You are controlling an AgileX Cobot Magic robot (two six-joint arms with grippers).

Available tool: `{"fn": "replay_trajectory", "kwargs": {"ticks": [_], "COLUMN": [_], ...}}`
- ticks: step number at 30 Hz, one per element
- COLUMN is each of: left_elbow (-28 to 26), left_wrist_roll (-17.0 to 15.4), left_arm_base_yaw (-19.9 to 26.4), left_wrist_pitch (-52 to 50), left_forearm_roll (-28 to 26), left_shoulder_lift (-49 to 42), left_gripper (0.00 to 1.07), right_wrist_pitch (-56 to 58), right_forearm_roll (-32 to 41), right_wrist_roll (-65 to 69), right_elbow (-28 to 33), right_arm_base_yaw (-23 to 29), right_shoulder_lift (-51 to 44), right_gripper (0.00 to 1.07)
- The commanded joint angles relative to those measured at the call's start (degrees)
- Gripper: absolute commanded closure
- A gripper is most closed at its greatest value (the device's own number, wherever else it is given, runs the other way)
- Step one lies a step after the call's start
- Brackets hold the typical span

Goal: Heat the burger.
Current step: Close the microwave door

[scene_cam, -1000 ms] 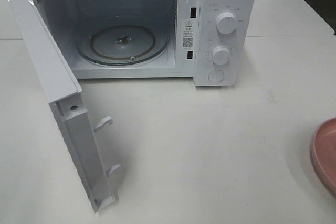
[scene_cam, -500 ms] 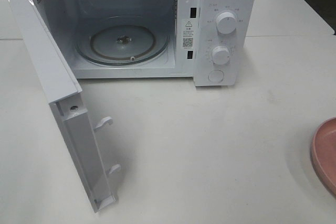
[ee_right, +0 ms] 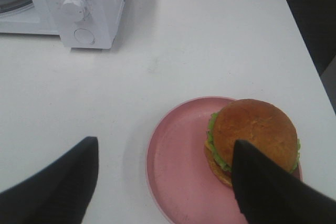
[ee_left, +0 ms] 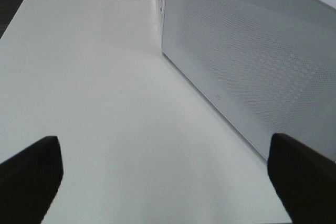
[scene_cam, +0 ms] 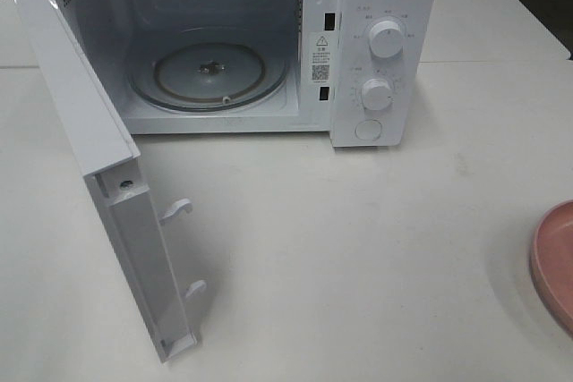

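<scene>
**Burger on its plate, microwave door wide open**

Only the right wrist view showed the burger (ee_right: 252, 139): a glossy brown bun over frilly green lettuce, sitting toward one side of the shallow pink plate (ee_right: 178, 166). The overhead view cut the plate (scene_cam: 553, 261) down to a curved sliver at the table's right edge, with the burger out of frame. That same view alone looked into the white microwave (scene_cam: 269, 42), where a round glass turntable (scene_cam: 210, 72) lay in the cavity, and the door (scene_cam: 98, 158) swung out to the left with two hooked latches on its inner face. The left wrist view gave just the door's dotted mesh panel (ee_left: 247, 61) beside the smooth white table (ee_left: 105, 103).

The right gripper (ee_right: 164, 182) hovered above the plate, dark fingers spread and grasping nothing. The left gripper (ee_left: 165, 182) stood released too, fingers wide apart, only their tips in frame.
</scene>
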Motion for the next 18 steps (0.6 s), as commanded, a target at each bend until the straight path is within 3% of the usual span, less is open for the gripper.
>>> {"fn": "replay_trajectory", "kwargs": {"ticks": [1,6,18], "left_elbow": [0.2,0.2,0.2], "left_wrist_roll": [0.0,0.0,0.0], "left_arm_base_yaw": [0.2,0.2,0.2], "left_wrist_pitch": [-0.1,-0.1,-0.1], "left_forearm_roll": [0.1,0.1,0.1], "left_shoulder_lift": [-0.3,-0.3,-0.3], "left_gripper": [0.08,0.08,0.08], "right_wrist_pitch": [-1.0,0.9,4.0], "right_forearm_roll": [0.5,1.9,5.3], "right_wrist_roll": [-1.4,-1.8,-5.2], "right_elbow": [0.2,0.3,1.8], "right_arm_base_yaw": [-1.9,-5.7,-7.1], "right_shoulder_lift": [-2.5,-7.7,-11.6], "right_gripper": [0.37,0.38,0.38]}}
